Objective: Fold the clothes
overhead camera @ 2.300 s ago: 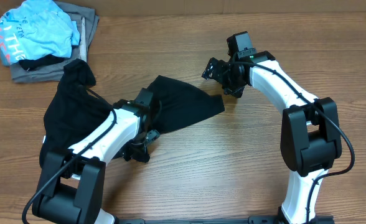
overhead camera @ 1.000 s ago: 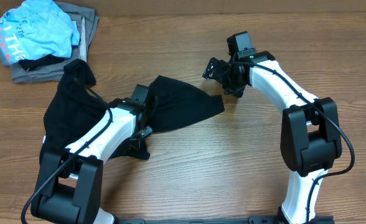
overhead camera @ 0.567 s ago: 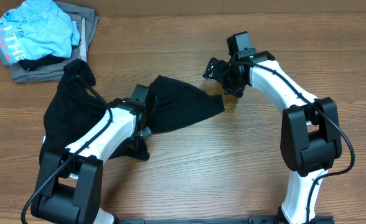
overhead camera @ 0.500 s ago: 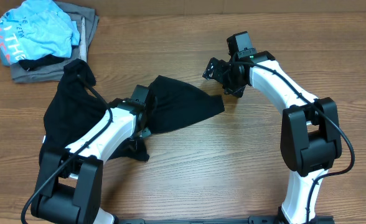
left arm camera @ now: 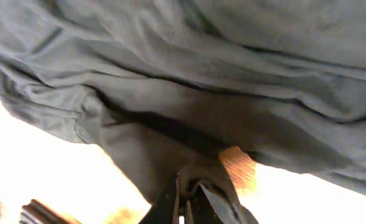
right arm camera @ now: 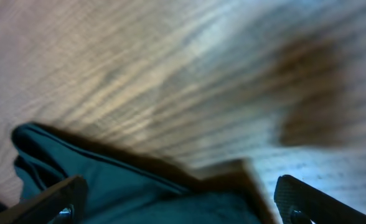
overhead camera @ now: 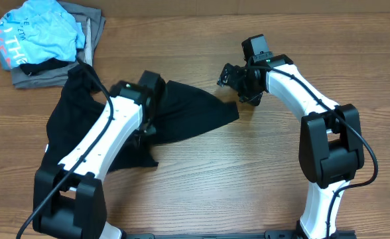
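Black garment (overhead camera: 195, 116) crumpled centre-left on worktop (overhead camera: 261, 179) | left fingers (left arm camera: 167, 204) closed on its cloth | right fingers (right arm camera: 304, 198) spread wide just beside its corner | corner should be gripped before cloth is drawn taut

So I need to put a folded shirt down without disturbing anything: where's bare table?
Best: the front middle of the table, between the garment and the right arm. Also the back strip between the pile and the right gripper, and beyond the right arm. Crowded on the left, where the left arm hangs over the garment.
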Controlling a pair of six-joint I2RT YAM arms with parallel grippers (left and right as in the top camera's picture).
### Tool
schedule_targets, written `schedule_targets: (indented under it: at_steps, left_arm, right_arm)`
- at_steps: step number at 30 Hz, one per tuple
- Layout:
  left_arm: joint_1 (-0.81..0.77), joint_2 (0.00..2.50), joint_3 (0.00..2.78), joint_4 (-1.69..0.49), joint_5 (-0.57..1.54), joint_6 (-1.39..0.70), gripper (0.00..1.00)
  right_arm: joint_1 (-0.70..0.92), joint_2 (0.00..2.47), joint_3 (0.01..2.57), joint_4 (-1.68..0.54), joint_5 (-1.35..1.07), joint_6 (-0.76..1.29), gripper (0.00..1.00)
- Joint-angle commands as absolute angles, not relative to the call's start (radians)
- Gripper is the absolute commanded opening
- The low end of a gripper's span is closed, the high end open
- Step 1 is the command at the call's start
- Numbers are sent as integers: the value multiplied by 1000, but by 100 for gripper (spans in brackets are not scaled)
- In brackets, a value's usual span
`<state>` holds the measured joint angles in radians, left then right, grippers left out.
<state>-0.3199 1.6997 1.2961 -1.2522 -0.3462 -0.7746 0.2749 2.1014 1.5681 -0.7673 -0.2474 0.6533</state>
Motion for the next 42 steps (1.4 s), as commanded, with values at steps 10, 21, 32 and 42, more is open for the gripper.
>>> schedule_targets:
  at_steps: [10,21,32,42]
  left_arm:
    - [-315,1671,1352,-1339,-369,-710,4]
    - [-315,1671,1352,-1334,-356,-710,4]
    - [-315,1671,1352,-1333,-346,-710,5]
    - [-315,1671,1352,-1334,-339,-710,5]
  right_arm:
    - [274,2089,1577,-793,-387,623,90]
    - [276,2090,1572,-818,-321,625,86]
    - [288,2090,1570,-845,-229,617,82]
    - [325,2092,1570,-844,-141,609,80]
